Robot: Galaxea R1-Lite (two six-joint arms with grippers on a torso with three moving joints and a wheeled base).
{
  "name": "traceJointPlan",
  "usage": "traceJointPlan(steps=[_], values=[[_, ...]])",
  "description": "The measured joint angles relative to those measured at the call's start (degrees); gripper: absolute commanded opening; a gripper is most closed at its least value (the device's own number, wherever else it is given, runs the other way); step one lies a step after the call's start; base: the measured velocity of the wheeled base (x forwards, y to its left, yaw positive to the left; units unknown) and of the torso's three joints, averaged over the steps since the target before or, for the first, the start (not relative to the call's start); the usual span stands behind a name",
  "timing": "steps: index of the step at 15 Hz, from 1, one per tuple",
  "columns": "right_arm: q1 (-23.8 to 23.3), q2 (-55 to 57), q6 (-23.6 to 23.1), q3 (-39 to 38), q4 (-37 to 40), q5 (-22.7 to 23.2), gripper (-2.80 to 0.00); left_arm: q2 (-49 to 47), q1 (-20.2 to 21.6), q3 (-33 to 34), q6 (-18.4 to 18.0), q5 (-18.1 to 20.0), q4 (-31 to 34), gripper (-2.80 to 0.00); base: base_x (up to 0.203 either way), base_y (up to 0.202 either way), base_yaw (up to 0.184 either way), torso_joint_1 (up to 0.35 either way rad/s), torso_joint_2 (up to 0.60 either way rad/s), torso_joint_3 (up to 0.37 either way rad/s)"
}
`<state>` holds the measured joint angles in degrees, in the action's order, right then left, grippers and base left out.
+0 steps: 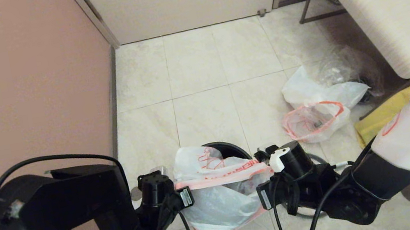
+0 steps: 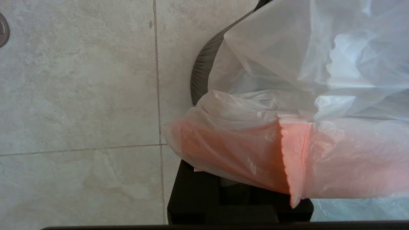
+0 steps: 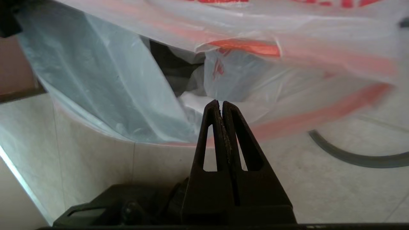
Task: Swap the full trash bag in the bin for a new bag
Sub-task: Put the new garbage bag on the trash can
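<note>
Below, the new bag (image 1: pixel 216 184) is held stretched over the bin (image 1: pixel 231 149) by the left tool (image 1: pixel 179 198), clenched on its edge; the right tool (image 3: pixel 221 107) is clenched empty beside it. Farther right, the full trash bag (image 1: pixel 315 115) lies on the floor.

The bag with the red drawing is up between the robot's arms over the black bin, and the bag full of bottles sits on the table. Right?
Not quite. The bag full of bottles lies on the floor beside the table, not on it, as the head view shows. The bag with the red drawing is indeed between the arms over the black bin.
</note>
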<state>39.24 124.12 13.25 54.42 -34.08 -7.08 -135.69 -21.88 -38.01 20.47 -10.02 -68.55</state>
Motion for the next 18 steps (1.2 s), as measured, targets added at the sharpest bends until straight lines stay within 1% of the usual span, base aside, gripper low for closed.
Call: traceJointPlan(steps=[2,6,10,14,18], values=[[-0.55,3.18,0.09,4.04,-1.49,0.06,-2.8,-0.2,-0.17,0.01,-0.05,-0.01,0.01,-2.8,0.0,0.0,0.0,0.0,0.0,0.0],[-1.45,8.72,0.31,14.69,-2.77,-0.16,-2.8,-0.33,-0.17,0.01,-0.11,0.0,0.02,-2.8,0.0,0.0,0.0,0.0,0.0,0.0],[-3.25,9.29,0.44,20.63,-2.31,-0.85,-2.8,-0.46,-0.2,0.0,-0.27,-0.01,0.02,-2.8,0.0,0.0,0.0,0.0,0.0,0.0],[-5.23,10.2,0.46,25.88,0.13,-0.72,-2.8,-0.63,-0.24,-0.27,-0.38,-0.04,0.0,-2.8,0.0,0.0,0.0,0.0,0.0,0.0],[-7.07,14.52,0.5,37.34,6.15,0.75,-2.8,-0.66,-0.88,-0.29,-0.38,-0.01,-0.22,-2.8,0.0,0.0,0.0,0.0,0.0,0.0]])
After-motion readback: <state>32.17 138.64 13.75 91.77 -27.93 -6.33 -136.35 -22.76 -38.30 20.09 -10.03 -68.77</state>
